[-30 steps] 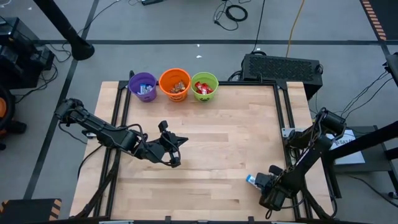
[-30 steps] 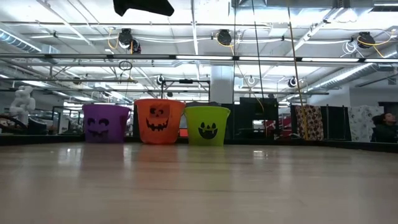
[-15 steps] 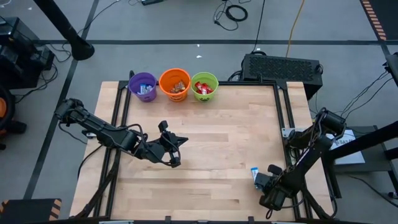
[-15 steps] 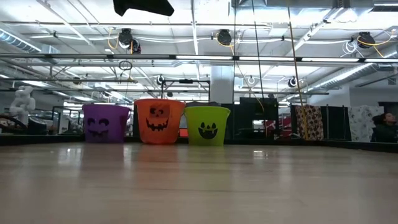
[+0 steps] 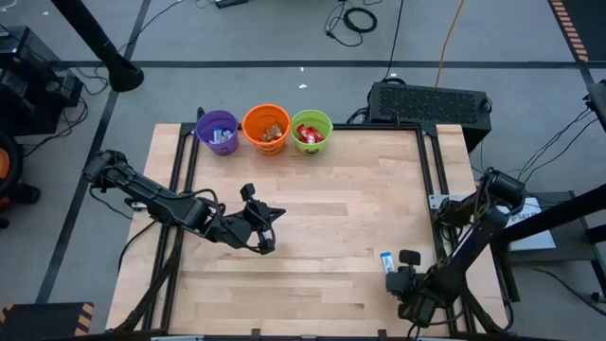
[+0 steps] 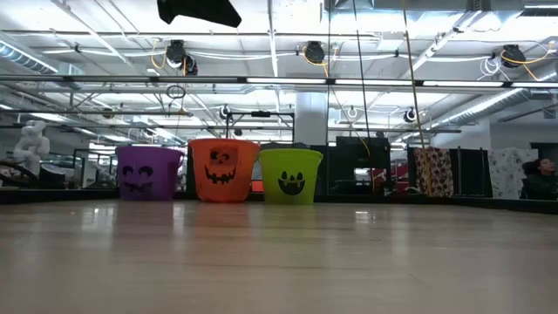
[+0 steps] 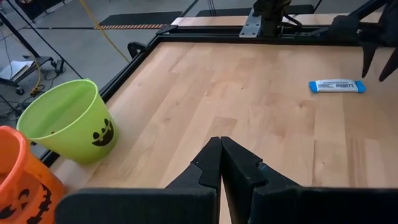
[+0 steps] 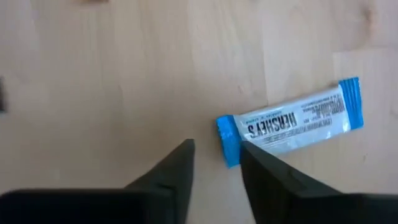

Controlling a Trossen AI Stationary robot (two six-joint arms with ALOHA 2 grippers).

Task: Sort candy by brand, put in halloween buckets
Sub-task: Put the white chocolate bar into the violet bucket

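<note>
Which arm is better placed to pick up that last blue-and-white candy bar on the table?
The right. Its claw hangs open directly beside the candy bar, while the left claw sits shut at mid-table, farther away.

The right tool (image 5: pixel 399 276) is hovering open right beside the candy bar (image 5: pixel 386 260).

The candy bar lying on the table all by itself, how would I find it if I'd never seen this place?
Start at the wooden table and find the right gripper near its front right corner. On the bare wood just to the left of it lies the candy bar, flat and touching nothing. It has a white wrapper with blue ends, and it is the only candy not inside the three buckets at the far edge.
</note>
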